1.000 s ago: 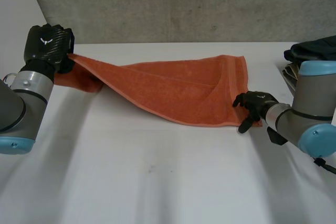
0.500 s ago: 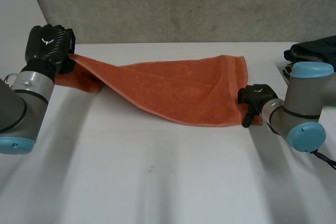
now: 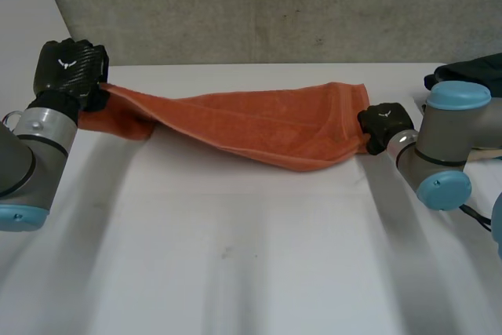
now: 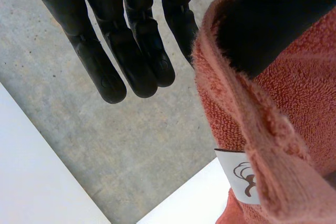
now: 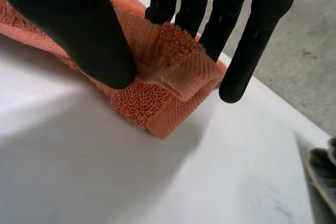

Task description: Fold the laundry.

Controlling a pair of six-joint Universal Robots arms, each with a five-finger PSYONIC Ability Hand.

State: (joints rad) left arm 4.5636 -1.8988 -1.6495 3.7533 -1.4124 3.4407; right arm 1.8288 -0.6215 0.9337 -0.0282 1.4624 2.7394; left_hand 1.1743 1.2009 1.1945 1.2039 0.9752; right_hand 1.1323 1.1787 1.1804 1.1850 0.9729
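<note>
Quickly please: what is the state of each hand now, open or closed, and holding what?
Left hand: closed, pinching one raised corner of the orange towel.
Right hand: closed, pinching the corner at the towel's other end.

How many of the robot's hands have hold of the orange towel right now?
2. The left hand pinches the orange towel at its left end, held up; the right hand pinches a corner at its right end.

One orange towel (image 3: pixel 267 125), one white table (image 3: pixel 235 256), one dark heap of clothes (image 3: pixel 478 71), two black hands: left hand (image 3: pixel 69 68), right hand (image 3: pixel 382 125).
</note>
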